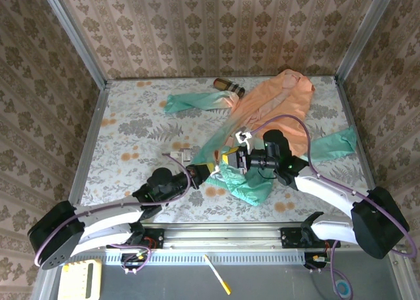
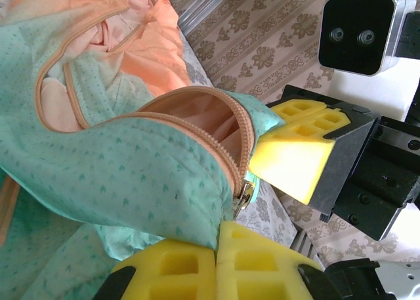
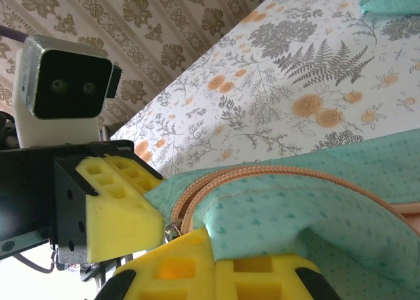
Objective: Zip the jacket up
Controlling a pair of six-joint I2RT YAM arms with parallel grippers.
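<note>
Jacket (image 1: 275, 103), peach fading to mint, lies rumpled on the floral table (image 1: 131, 136), stretching from the centre toward 1 o'clock in the overhead view; one mint-tipped sleeve (image 1: 193, 102) trails toward 11 o'clock, the other (image 1: 331, 146) toward 3 o'clock; the mint hem (image 1: 252, 185) is bunched near the centre, toward 6 o'clock, lifted between the two arms. The left gripper (image 1: 201, 171), reaching in from 8 o'clock, has its yellow foam pads pressed together on the hem's edge; the right gripper (image 1: 231, 159), coming from 4 o'clock, likewise pinches the mint cloth just beside it, jaws narrow, the two tools almost touching. From the left wrist, the zipper (image 2: 226, 132) curves open in a loop, peach lining showing inside; the metal zipper pull (image 2: 245, 196) hangs at the bottom of the track, just above the left pads and at 8 o'clock from the right gripper's foam pad. From the right wrist, the tan zipper teeth arc over the mint cloth toward 3 o'clock; the pull sits between both sets of pads. A small brown striped cylinder (image 1: 228, 85) rests at 12 o'clock on the table, next to the peach shoulder.
</note>
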